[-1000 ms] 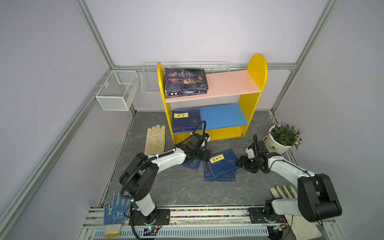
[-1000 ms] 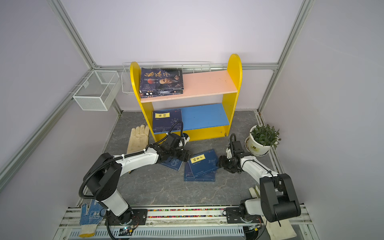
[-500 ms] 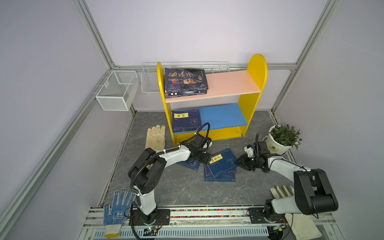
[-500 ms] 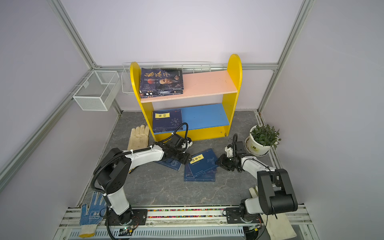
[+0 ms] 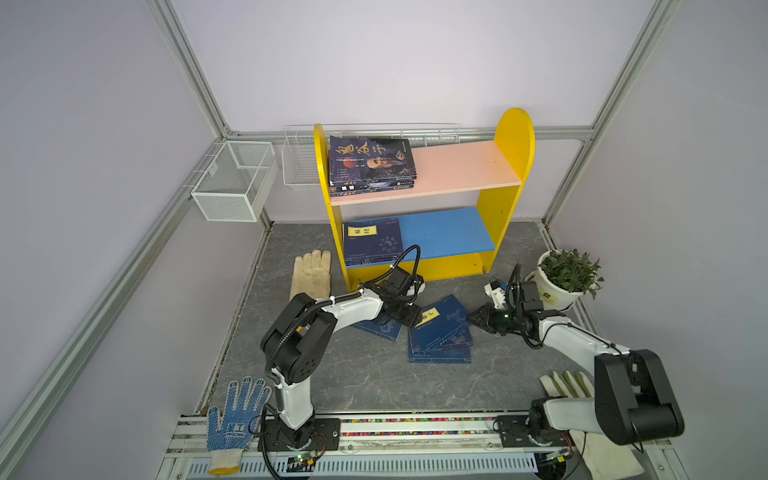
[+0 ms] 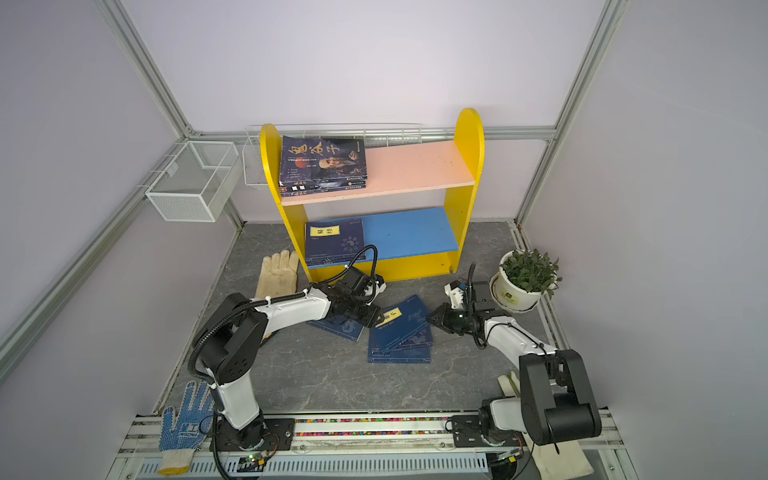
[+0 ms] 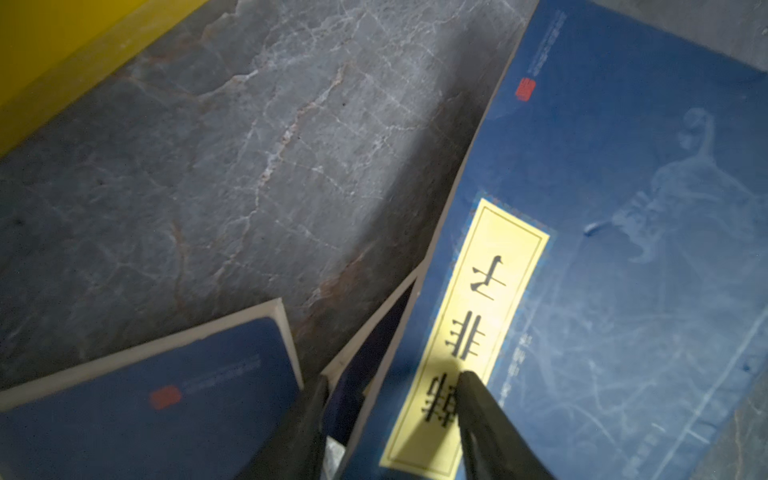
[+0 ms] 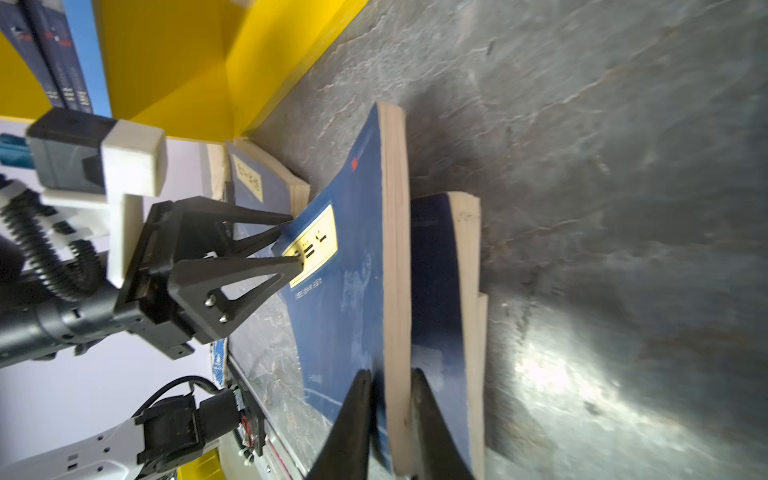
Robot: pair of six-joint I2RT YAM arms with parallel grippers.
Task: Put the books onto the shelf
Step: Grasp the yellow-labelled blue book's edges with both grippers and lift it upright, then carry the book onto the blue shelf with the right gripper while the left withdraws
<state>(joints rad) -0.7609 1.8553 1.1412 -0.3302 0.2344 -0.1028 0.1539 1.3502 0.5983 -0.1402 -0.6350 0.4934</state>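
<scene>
The top navy book [image 5: 444, 324] [image 6: 405, 324] with a yellow label lies on a small stack of navy books [image 5: 440, 355] on the floor. My left gripper [image 5: 415, 318] [image 7: 392, 382] is closed round its labelled corner, one finger on the label [image 7: 494, 316] and one under the edge. My right gripper [image 5: 471, 318] [image 8: 390, 374] is shut on the opposite page edge [image 8: 395, 249]. Another navy book [image 5: 380, 330] lies under the left arm. The shelf [image 5: 505, 199] holds dark paperbacks [image 5: 370, 162] on its pink board and navy books [image 5: 372, 243] on its blue board.
A potted plant [image 5: 559, 286] stands close behind my right arm. A beige glove [image 5: 311, 276] lies left of the shelf and a blue dotted glove [image 5: 235, 419] by the front rail. White wire baskets [image 5: 235, 183] hang on the left and back walls.
My right gripper has closed on the top book's edge. My left gripper has narrowed round the labelled corner after moving slightly toward it.
</scene>
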